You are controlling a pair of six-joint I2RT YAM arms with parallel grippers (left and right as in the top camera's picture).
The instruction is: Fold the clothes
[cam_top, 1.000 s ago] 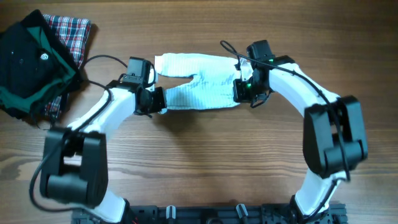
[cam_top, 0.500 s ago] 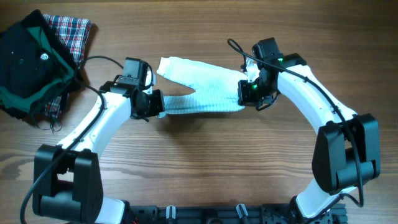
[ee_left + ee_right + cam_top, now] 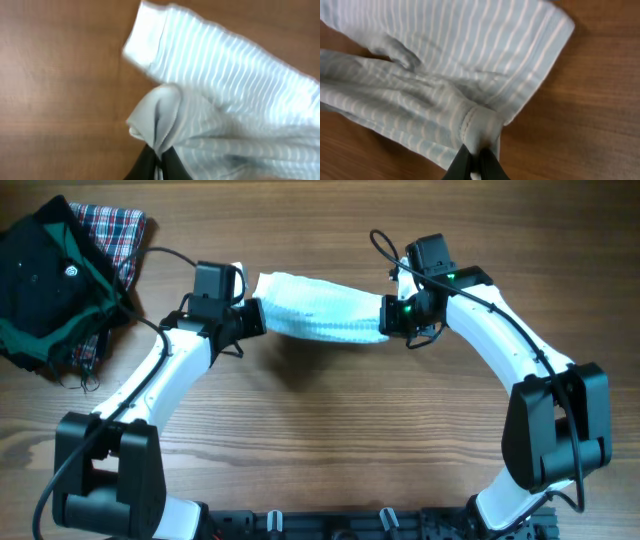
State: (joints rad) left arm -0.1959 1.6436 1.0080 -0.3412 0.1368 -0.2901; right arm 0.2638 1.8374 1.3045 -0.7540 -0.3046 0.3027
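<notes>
Garment (image 3: pixel 320 310): soft, light, ribbed, probably limp. It hung strung between both jaws. Left gripper (image 3: pixel 250 320) was pinched on one end fold, right gripper (image 3: pixel 392 315) on the opposite hem. Corners judged the best holds.

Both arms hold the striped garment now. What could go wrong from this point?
1. The left gripper and the right gripper each pinch only a small bunch of the striped garment, so an edge may slip out.
2. In the left wrist view the cuff sticks out past the pinched layer, so the fold may land uneven.
</notes>
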